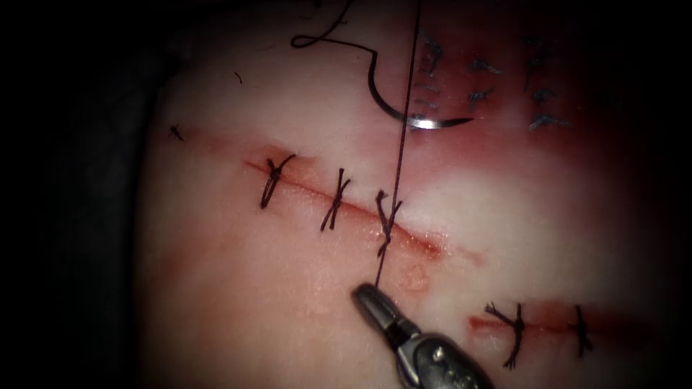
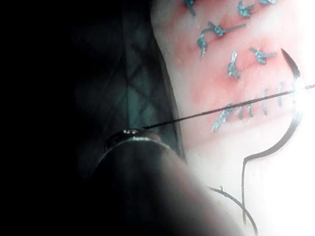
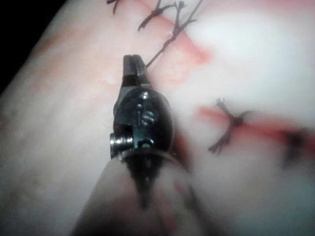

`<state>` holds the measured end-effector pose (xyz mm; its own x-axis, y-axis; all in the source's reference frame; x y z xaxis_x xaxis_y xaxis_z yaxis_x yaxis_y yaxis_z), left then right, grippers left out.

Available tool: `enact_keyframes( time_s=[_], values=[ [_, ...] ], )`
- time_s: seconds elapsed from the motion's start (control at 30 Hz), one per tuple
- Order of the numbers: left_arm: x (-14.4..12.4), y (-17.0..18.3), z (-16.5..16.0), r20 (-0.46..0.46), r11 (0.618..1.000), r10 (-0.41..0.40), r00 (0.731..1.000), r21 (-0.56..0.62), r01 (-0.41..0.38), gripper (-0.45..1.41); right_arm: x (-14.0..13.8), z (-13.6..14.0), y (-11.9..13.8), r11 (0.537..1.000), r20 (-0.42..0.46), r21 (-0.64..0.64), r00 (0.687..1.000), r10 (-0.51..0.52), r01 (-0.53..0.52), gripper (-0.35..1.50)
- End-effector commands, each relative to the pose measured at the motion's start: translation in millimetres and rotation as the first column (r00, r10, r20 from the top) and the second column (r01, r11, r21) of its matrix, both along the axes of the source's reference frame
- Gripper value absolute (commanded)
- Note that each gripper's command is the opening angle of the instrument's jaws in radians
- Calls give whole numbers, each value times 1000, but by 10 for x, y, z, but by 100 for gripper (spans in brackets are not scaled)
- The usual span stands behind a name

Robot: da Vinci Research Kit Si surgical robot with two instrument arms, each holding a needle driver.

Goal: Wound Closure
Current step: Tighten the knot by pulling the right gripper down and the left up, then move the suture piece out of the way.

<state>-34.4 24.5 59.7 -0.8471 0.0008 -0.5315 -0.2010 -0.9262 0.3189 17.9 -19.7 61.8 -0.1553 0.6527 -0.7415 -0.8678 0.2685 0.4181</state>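
Right tool (image 1: 366, 297) clamped on the thread (image 1: 400, 155) just below the cut (image 1: 346, 204) at the third stitch; thread taut; needle (image 1: 404, 108) lies free on the tissue (image 1: 238, 288) above the cut; left tool holds the thread too

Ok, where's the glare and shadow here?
Endoscope view: dark edges, glare on the needle, lying free on the tissue; right tool holds the thread. Left wrist view: tissue lit to white, left tool in shadow, thread reaching it. Right wrist view: glints on the tool.
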Motion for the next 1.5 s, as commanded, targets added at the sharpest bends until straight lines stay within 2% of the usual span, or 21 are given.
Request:
enact_keyframes(
  time_s=[0.03,0.13,0.23,0.5,0.53,0.57,0.67,0.77,0.83,1.03,1.27,1.3,1.33,1.4,1.47,1.5],
  values=[
    [-5,12,2,3,1000,-5,1000,-7,5,-35,6,8,-9,1000,0,8,1000,-6,6,-35],
    [-6,17,8,3,1000,-11,1000,-13,11,-35,8,14,-25,1000,5,21,1000,-13,13,-35],
    [-7,18,10,5,1000,-11,1000,-16,11,-35,8,17,-29,999,5,29,1000,-15,15,-35],
    [-2,-1,1,13,1000,13,1000,-18,-13,-35,7,6,-16,1000,-21,7,1000,-7,7,-35],
    [1,-4,-2,17,1000,19,1000,-17,-19,-35,8,4,-13,1000,-35,5,999,-6,6,5],
    [4,-8,-6,22,1000,27,999,-16,-26,-35,8,1,-9,1000,-55,-5,998,-16,16,68],
    [18,-27,-22,11,999,41,999,-11,-41,-35,7,-7,-1,999,-91,-17,995,-39,38,118],
    [37,-52,-40,-6,998,63,998,5,-63,-35,4,-16,6,997,-127,-11,989,-72,71,133],
    [53,-71,-54,-14,997,70,997,22,-70,-35,2,-21,11,996,-146,-6,986,-86,86,136],
    [99,-122,-91,-4,995,78,997,60,-78,-35,-6,-33,27,992,-199,2,973,-122,125,131],
    [127,-174,-135,-22,996,63,998,57,-62,-35,-8,-34,49,986,-240,18,958,-158,167,120],
    [129,-179,-140,-21,997,54,998,54,-53,-35,-9,-32,51,981,-236,5,954,-185,192,104],
    [130,-184,-145,-24,997,52,998,51,-51,-35,-10,-31,51,976,-223,-19,950,-216,218,72],
    [133,-193,-156,-34,998,44,998,47,-42,-35,-16,-29,52,960,-210,-41,937,-279,277,-22],
    [134,-194,-162,-35,998,36,999,47,-35,-35,-19,-27,55,939,-146,-48,927,-344,341,-24],
    [134,-191,-164,-33,998,30,999,47,-29,-35,-20,-25,55,931,-100,-42,925,-366,364,-15]
  ],
)
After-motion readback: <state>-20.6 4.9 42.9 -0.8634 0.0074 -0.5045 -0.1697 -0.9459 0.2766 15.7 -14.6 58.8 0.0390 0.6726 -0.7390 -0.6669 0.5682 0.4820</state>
